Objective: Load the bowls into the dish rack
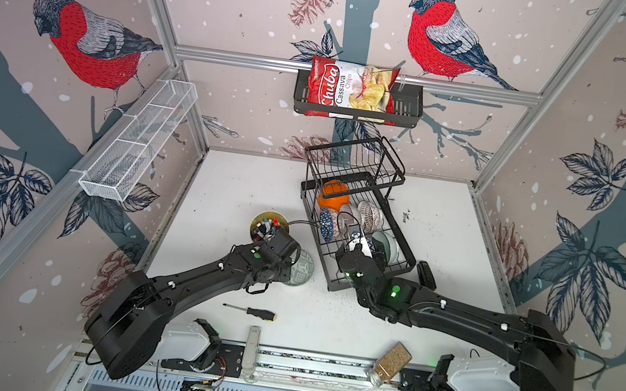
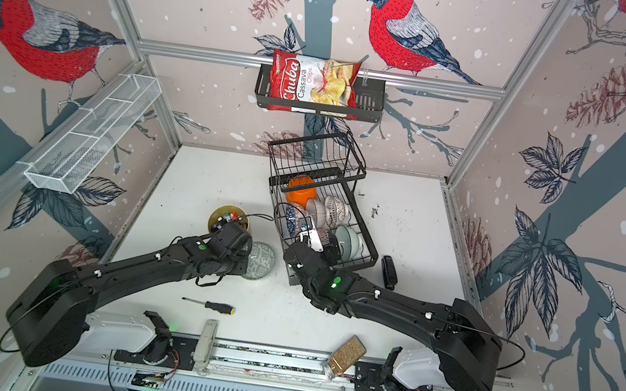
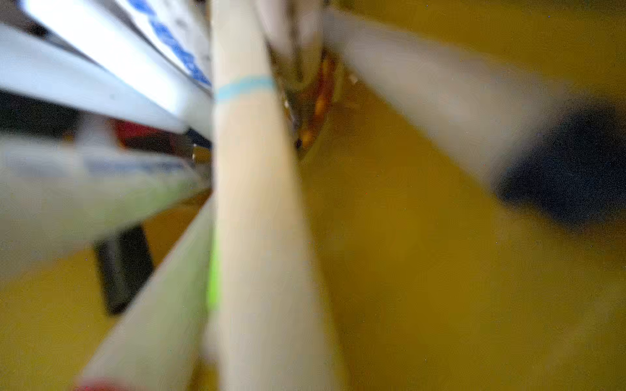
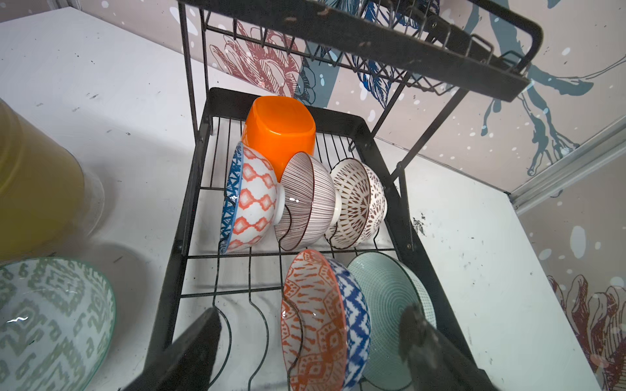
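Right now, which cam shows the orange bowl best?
Right wrist: orange bowl, close and sharp in the dish rack. Both top views show it small, behind the rack's upper wires. Left wrist: not visible.

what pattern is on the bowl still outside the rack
Grey-green geometric pattern on white; the bowl shows best in the right wrist view.

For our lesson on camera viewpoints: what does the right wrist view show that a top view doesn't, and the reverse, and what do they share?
Right wrist only: the fine ridges on the pale teal bowl. Top view only: the screwdriver and the chips bag. Both: the dish rack, the orange bowl and the green-patterned bowl on the table.
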Tool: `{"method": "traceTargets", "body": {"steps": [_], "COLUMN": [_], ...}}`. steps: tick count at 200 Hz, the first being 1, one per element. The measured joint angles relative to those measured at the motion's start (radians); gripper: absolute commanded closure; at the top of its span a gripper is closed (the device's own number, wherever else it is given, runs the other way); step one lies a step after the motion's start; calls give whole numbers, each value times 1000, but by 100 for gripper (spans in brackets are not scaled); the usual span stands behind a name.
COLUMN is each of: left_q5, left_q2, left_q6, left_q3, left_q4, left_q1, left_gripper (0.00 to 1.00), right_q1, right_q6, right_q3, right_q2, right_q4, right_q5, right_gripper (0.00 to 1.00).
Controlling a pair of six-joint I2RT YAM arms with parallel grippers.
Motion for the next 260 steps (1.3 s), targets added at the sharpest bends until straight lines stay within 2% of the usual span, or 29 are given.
{"method": "traceTargets", "body": {"steps": [128, 182, 219, 260], "left_q5": [-42, -44, -39, -4], "left_q2": [-31, -145, -264, -352], "left_q6": [47, 43, 8, -43], "left_q3": [86, 101, 32, -42], "left_q4": [-60, -105, -117, -118], "left_q1": [50, 55, 56, 56], "left_gripper": [54, 55, 60, 60], "right_q1": [2, 6, 13, 24], "right_q6": [-6, -23, -24, -23], "right_q3": [17, 22, 22, 21], "right_q2": [45, 45, 43, 43], "right_q4": [-3, -3, -3, -3], "right_q5": [6, 7, 7, 10], "right_gripper": [16, 16, 16, 16]}}
